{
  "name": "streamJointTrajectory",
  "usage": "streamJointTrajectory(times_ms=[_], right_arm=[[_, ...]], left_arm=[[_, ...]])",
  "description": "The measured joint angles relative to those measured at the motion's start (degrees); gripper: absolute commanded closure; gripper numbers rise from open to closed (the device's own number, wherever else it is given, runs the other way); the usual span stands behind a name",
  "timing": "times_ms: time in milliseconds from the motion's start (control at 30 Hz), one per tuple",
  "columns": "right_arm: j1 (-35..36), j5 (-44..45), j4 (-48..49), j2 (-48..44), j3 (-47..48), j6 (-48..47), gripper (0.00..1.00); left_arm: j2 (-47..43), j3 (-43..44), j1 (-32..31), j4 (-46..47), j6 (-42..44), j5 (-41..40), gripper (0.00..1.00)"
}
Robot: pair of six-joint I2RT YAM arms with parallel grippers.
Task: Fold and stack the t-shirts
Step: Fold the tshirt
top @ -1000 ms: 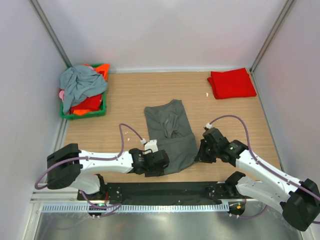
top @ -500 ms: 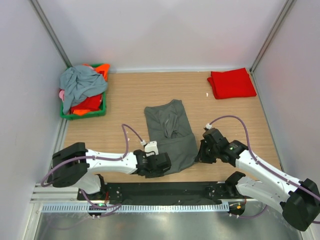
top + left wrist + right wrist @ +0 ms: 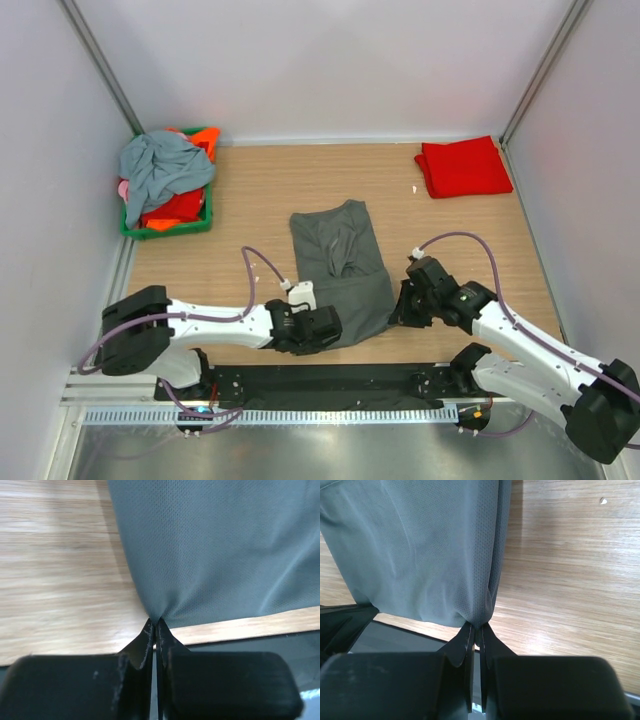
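A dark charcoal-grey t-shirt (image 3: 343, 268) lies folded lengthwise in the middle of the table. My left gripper (image 3: 322, 330) is shut on its near left corner (image 3: 156, 615). My right gripper (image 3: 402, 303) is shut on its near right corner (image 3: 479, 621). Both pinch the cloth at the fingertips, low over the table's near edge. A folded red t-shirt (image 3: 462, 166) lies at the back right. Blue-grey, orange, red and pink shirts (image 3: 160, 170) are heaped in the green basket.
The green basket (image 3: 180, 226) stands at the back left against the wall. A black strip (image 3: 330, 378) runs along the near edge by the arm bases. A small white scrap (image 3: 415, 189) lies near the red shirt.
My left gripper has shifted slightly right and nearer along the shirt's near edge. The shirt's near hem has hardly moved. The right arm has hardly moved.
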Motion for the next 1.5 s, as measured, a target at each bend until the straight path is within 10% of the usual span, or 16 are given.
streamJointTrajectory(times_ms=[367, 733, 1067, 1500], right_arm=[[0.98, -1.03, -1.86, -2.71, 6.71, 2.75, 0.99], [1.4, 1.18, -1.7, 9.92, 18.51, 1.62, 0.99], [-1.44, 6.03, -1.84, 26.53, 36.24, -4.17, 0.99], [-9.35, 3.61, -1.68, 30.77, 38.71, -7.93, 0.99]], left_arm=[[-16.81, 5.09, 2.54, -13.51, 2.4, -4.68, 1.0], [-21.57, 7.8, 20.48, -17.68, 13.51, -2.34, 1.0], [-11.1, 21.4, 38.07, -17.18, 27.82, 5.01, 1.0], [5.35, 36.96, 45.07, -17.0, 38.62, 13.57, 1.0]])
